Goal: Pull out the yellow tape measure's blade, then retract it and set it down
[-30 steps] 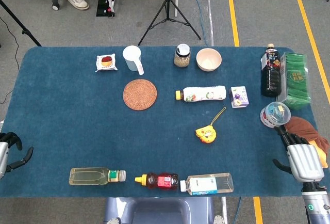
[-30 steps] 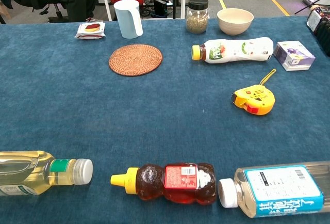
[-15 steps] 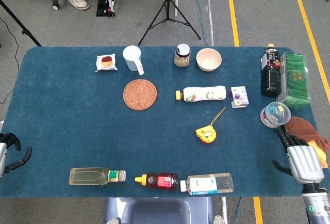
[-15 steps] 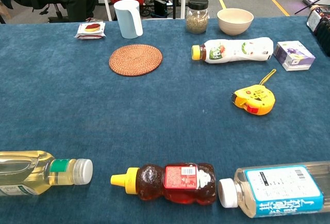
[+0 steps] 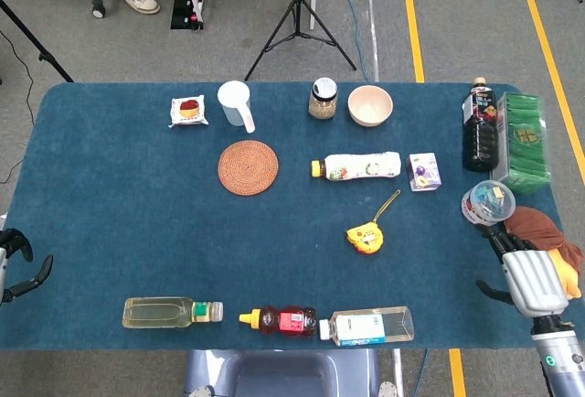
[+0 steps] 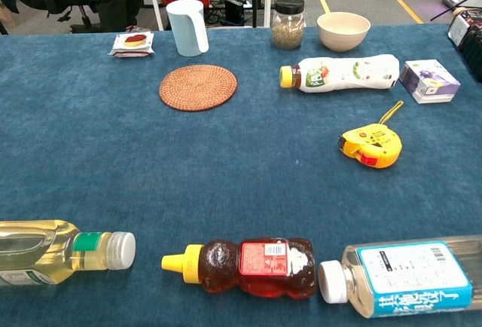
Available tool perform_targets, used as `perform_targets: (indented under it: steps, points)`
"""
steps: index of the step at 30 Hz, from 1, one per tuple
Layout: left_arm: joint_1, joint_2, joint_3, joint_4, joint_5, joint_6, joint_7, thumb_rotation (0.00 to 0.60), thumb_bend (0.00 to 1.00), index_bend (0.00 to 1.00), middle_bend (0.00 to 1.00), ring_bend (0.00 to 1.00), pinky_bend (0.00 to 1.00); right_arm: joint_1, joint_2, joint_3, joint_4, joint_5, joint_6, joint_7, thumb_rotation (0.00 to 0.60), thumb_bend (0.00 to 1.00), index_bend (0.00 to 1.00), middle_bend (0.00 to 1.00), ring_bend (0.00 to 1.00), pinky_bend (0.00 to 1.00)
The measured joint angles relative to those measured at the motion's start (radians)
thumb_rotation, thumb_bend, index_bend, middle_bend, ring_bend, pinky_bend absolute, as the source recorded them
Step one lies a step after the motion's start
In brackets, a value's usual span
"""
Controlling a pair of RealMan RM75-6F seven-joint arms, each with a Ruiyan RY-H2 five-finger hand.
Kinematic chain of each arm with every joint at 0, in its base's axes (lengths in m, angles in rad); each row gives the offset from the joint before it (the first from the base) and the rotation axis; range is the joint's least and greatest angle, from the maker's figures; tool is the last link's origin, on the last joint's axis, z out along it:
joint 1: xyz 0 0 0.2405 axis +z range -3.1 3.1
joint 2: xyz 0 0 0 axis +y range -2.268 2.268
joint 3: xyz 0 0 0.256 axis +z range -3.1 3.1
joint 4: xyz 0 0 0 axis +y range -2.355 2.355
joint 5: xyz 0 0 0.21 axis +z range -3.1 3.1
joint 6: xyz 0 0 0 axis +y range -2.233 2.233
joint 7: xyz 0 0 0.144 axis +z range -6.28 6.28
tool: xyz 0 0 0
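Yellow tape measure [image 5: 365,237] lies untouched on the blue tabletop [image 5: 119,223], a little right of the middle, with its thin yellow strap stretched away toward the small purple box [image 5: 424,171]. Just behind it a white bottle [image 5: 356,166] lies on its side, and further back stand a glass jar [image 5: 322,99] and a cream bowl [image 5: 369,105]. To the left I see a round woven coaster [image 5: 248,167], a pale blue cup [image 5: 236,104] and a small wrapped snack [image 5: 188,110]. Along the near edge three bottles lie flat in a row: one with yellow liquid [image 5: 172,312], a bear-shaped honey bottle [image 5: 279,320] and a clear square one [image 5: 366,326]. The right robot hand [image 5: 525,278] hovers over the right edge of the tabletop, well apart from the tape measure, its fingers stretched forward and holding nothing. The left robot hand [image 5: 16,272] shows only partly at the far left edge; its dark fingers are spread apart and empty. Neither hand appears in the chest view.
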Motion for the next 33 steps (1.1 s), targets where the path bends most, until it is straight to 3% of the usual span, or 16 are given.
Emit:
perform_targets:
  steps: [8,19,27,33]
  points:
    - [-0.035,0.022,-0.031,-0.033,-0.03,-0.032,0.021,0.302,0.32,0.6,0.46,0.38,0.36,0.123,0.041,0.021,-0.016,-0.017,-0.161,0.054,0.6,0.24,0.23,0.32,0.32,0.39]
    - [-0.081,0.033,-0.054,-0.06,-0.066,-0.086,0.064,0.304,0.32,0.6,0.46,0.38,0.36,0.329,0.07,0.06,-0.029,0.002,-0.426,0.108,0.6,0.24,0.24,0.32,0.32,0.39]
    - [-0.113,0.041,-0.075,-0.073,-0.107,-0.113,0.092,0.307,0.32,0.6,0.46,0.38,0.36,0.457,-0.01,0.063,0.039,0.035,-0.597,0.132,0.6,0.24,0.24,0.32,0.32,0.39]
    - [-0.128,0.044,-0.087,-0.074,-0.127,-0.121,0.096,0.305,0.32,0.6,0.46,0.38,0.36,0.502,-0.055,0.055,0.083,0.05,-0.645,0.134,0.6,0.24,0.24,0.32,0.31,0.37]
